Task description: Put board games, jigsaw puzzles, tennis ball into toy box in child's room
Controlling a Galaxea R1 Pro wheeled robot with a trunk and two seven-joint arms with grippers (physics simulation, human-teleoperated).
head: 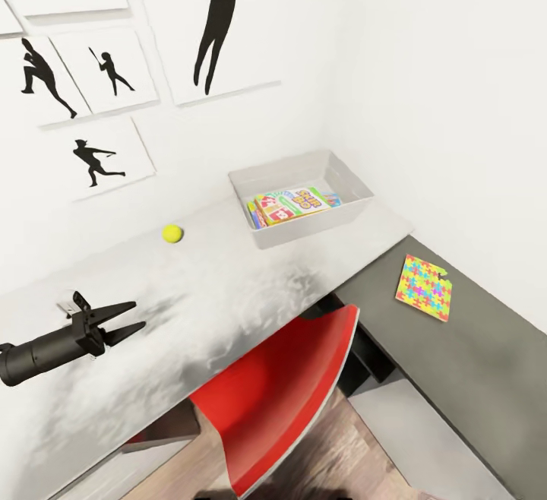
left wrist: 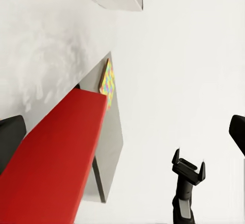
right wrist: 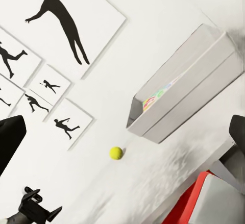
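Note:
The white toy box (head: 346, 211) stands at the back of the white table (head: 228, 295), with colourful board game boxes (head: 292, 202) lying inside it. A yellow tennis ball (head: 172, 233) rests on the table to the box's left, near the wall. One bright jigsaw puzzle (head: 423, 287) lies flat on the grey surface (head: 471, 363) at the right. My left gripper (head: 139, 314) hovers open and empty over the table's left part, well short of the ball. The left wrist view catches my right gripper (left wrist: 189, 163), open and empty, against the white wall.
A red chair (head: 281, 393) is tucked under the table's front edge, right before me. Framed black silhouette pictures (head: 99, 154) hang on the wall behind the table. The corner of the room closes in behind the toy box.

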